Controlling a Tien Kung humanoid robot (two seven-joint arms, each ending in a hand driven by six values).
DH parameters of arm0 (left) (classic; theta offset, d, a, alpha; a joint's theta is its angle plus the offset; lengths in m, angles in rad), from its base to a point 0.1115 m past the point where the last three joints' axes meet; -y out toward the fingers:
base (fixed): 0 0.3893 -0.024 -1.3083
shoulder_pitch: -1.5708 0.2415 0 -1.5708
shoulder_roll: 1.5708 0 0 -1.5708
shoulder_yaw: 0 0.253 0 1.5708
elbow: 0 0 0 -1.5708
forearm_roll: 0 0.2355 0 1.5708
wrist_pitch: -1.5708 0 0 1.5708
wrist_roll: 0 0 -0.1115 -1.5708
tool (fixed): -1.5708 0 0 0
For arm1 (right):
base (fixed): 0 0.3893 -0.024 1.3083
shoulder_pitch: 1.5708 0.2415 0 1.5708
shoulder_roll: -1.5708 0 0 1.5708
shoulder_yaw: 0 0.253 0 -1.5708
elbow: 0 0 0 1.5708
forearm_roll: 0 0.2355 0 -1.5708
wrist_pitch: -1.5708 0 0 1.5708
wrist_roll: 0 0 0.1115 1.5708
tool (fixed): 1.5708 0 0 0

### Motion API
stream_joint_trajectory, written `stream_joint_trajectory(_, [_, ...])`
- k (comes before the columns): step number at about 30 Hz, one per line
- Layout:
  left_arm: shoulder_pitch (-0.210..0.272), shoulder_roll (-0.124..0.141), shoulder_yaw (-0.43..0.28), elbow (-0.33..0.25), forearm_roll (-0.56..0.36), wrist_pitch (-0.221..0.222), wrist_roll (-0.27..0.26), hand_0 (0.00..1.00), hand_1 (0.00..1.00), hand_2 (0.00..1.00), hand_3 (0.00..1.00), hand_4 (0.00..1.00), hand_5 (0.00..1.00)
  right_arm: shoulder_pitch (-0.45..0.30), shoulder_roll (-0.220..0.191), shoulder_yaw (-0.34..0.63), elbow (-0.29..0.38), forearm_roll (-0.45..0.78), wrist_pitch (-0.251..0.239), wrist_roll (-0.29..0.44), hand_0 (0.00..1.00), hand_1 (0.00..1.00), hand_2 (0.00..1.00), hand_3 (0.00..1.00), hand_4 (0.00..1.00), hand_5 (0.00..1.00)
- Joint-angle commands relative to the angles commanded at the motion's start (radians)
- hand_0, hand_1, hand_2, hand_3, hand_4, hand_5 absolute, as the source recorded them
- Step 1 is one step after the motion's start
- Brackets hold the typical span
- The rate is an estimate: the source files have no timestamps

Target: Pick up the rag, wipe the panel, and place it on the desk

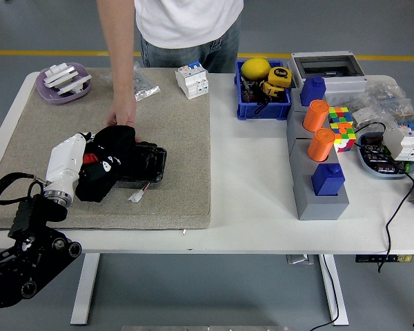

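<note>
Mid-wipe: the left robot hand (70,164) presses the bunched black rag (109,162) it grasps onto the dark panel (149,164) on the worktop (248,179) mat; a person's hand (123,114) steadies the panel; setting the rag down is left to do.

My left arm (27,255) comes in from the lower left corner, black links folded low, a loop of black cable curving beside the wrist. My left hand (67,165) is white, stretched forward and up from the silver wrist cuff. Whether its fingers are curled or flat I cannot tell; their tips are hidden. Just beyond my fingertips, the person's hand (123,114) presses down, knuckles toward me.
</note>
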Motion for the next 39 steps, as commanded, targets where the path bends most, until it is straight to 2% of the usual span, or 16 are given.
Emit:
stream_joint_trajectory(10, [0.003, 0.018, -0.056, 0.035, 0.003, -0.006, 0.004, 0.295, 0.203, 0.466, 0.447, 0.171, 0.002, 0.003, -0.001, -0.002, 0.001, 0.004, -0.001, 0.0, 0.705, 0.631, 0.685, 0.638, 0.998, 0.561])
stream_joint_trajectory(20, [0.004, 0.035, -0.125, 0.058, 0.013, -0.005, 0.009, 0.295, 0.202, 0.465, 0.445, 0.162, 0.002, 0.005, -0.001, -0.003, 0.001, 0.007, -0.001, 0.0, 0.705, 0.631, 0.684, 0.638, 0.998, 0.561])
stream_joint_trajectory(24, [0.005, 0.047, -0.14, 0.077, 0.01, -0.006, 0.005, 0.296, 0.204, 0.466, 0.448, 0.172, 0.002, 0.007, -0.001, -0.006, 0.001, 0.01, -0.002, 0.001, 0.706, 0.631, 0.684, 0.638, 0.998, 0.561])
stream_joint_trajectory(31, [0.01, 0.054, -0.184, 0.104, 0.008, -0.005, -0.001, 0.297, 0.204, 0.466, 0.448, 0.172, 0.002, 0.011, -0.002, -0.01, 0.002, 0.016, -0.002, 0.003, 0.706, 0.631, 0.684, 0.636, 0.998, 0.561])
stream_joint_trajectory(39, [0.006, 0.078, -0.223, 0.148, -0.019, 0.006, -0.031, 0.296, 0.201, 0.461, 0.442, 0.154, 0.002, 0.016, -0.004, -0.01, 0.003, 0.017, -0.003, 0.001, 0.706, 0.631, 0.684, 0.637, 0.998, 0.562])
